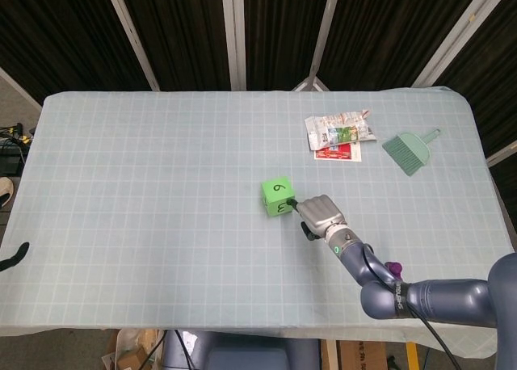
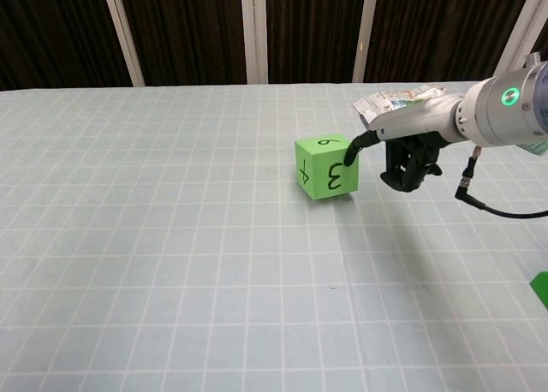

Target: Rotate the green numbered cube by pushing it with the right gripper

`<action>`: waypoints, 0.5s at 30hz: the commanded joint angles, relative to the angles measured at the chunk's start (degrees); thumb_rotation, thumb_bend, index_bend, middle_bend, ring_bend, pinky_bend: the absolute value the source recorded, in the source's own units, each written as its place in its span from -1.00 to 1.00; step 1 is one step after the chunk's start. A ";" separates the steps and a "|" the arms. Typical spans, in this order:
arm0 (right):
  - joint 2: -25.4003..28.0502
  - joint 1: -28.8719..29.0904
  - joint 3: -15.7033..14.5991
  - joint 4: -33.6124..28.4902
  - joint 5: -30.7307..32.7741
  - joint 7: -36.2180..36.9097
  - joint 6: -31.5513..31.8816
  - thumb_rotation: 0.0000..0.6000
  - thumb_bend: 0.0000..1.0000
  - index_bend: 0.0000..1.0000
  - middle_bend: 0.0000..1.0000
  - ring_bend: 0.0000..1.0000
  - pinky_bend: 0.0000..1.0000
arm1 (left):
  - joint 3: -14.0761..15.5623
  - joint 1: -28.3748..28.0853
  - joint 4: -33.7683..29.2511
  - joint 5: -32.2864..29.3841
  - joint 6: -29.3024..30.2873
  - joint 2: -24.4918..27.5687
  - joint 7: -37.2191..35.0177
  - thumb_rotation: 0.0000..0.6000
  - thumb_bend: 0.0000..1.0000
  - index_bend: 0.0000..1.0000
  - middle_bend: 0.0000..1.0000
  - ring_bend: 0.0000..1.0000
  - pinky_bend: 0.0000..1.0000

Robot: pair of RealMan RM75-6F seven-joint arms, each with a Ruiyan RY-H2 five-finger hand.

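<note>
The green numbered cube (image 1: 277, 196) (image 2: 325, 166) sits near the middle of the table, a 6 on its top face and a 3 facing the chest camera. My right hand (image 1: 321, 215) (image 2: 409, 157) lies just right of it, one black-tipped finger stretched out and touching the cube's right edge while the other fingers curl under the palm. It holds nothing. My left hand's black fingertip appears at the left edge of the head view.
A crumpled snack packet (image 1: 339, 132) (image 2: 398, 103) and a red wrapper lie at the back right. A green dustpan brush (image 1: 410, 149) lies further right. A small purple thing (image 1: 393, 269) shows by my right forearm. The grid-patterned tablecloth (image 1: 145, 192) covers the table.
</note>
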 commanded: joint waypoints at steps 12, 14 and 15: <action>-0.58 2.41 -1.03 2.74 5.29 -0.84 -1.78 1.00 0.35 -0.71 0.64 0.57 0.35 | -0.07 -0.01 0.10 -0.09 -0.05 0.05 -0.19 1.00 -0.33 -0.78 -1.00 -1.00 -0.84; -0.60 2.46 -1.20 2.76 5.29 -0.75 -1.95 1.00 0.35 -0.71 0.64 0.57 0.35 | -0.05 -0.01 0.10 -0.09 -0.05 0.03 -0.13 1.00 -0.33 -0.78 -1.00 -1.00 -0.84; -0.62 2.48 -1.26 2.79 5.28 -0.67 -2.10 1.00 0.35 -0.71 0.64 0.57 0.35 | -0.03 -0.02 0.09 -0.06 -0.05 0.01 -0.07 1.00 -0.33 -0.78 -1.00 -1.00 -0.84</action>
